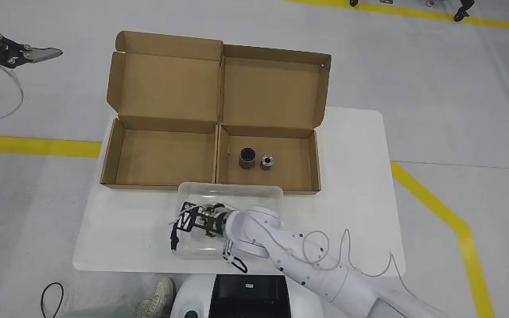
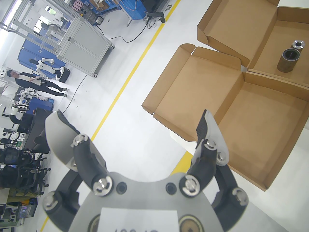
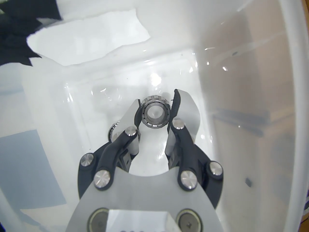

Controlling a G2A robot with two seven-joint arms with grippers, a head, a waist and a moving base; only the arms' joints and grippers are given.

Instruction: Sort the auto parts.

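Observation:
My right gripper [image 3: 155, 108] is down inside the clear plastic bin [image 1: 231, 189] at the table's front, shut on a silver roller bearing [image 3: 154, 115] that sits between its pads. A second silver part [image 3: 112, 130] lies half hidden behind one finger. In the top view the right gripper [image 1: 199, 221] is at the bin's left half. The right cardboard box [image 1: 290, 168] holds a dark steel sleeve [image 1: 247, 158] and a small silver bushing [image 1: 266, 162]. The left cardboard box [image 1: 159, 157] has nothing in it. My left gripper [image 2: 131, 117] hangs open over the floor, off the table's left side.
Both boxes have their lids folded back toward the far side. The white table [image 1: 358, 199] has bare room to the right of the bin and boxes. A yellow floor line [image 1: 48, 146] runs past the table's left. The left gripper [image 1: 32, 54] is far out at the back left.

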